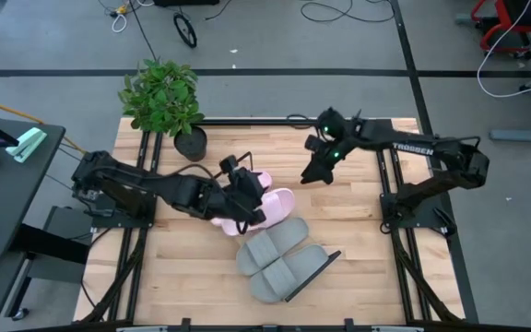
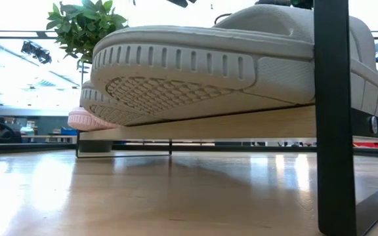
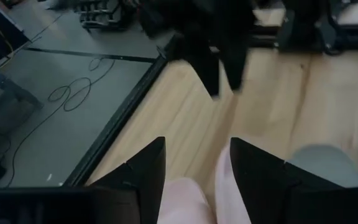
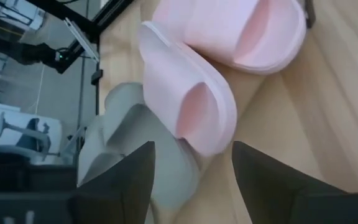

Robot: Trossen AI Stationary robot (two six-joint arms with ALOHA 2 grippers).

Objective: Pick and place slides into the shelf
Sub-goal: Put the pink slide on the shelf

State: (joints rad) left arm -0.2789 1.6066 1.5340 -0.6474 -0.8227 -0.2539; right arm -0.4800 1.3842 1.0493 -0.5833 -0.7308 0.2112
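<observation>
Two grey slides [image 1: 279,258] lie sole-down on the shelf [image 2: 209,124], a light-wood board with a dark wire frame [image 2: 333,111]. Two pale pink slides [image 4: 229,25] [image 4: 188,93] lie on the shelf just beyond the grey slides, one next to them. My left gripper [image 1: 250,199] hangs over the pink slides [image 1: 281,207], and pink slide material [image 3: 182,202] shows beyond its fingers. My right gripper [image 1: 317,173] hovers open to the right of the pink slides, its fingers [image 4: 145,171] holding nothing. In the left wrist view, my right gripper [image 3: 219,68] shows ahead. My left gripper comes slanting down from the table's left. Its fingers hide the rest of the slide there, and whether they are on any part of it, and which, cannot be told.
A potted plant [image 1: 164,97] stands at the table's far left corner. Dark frame rails [image 1: 390,198] run along the left and right sides. Bare wood shows on the right half [image 1: 358,240] and at the near left [image 1: 182,267].
</observation>
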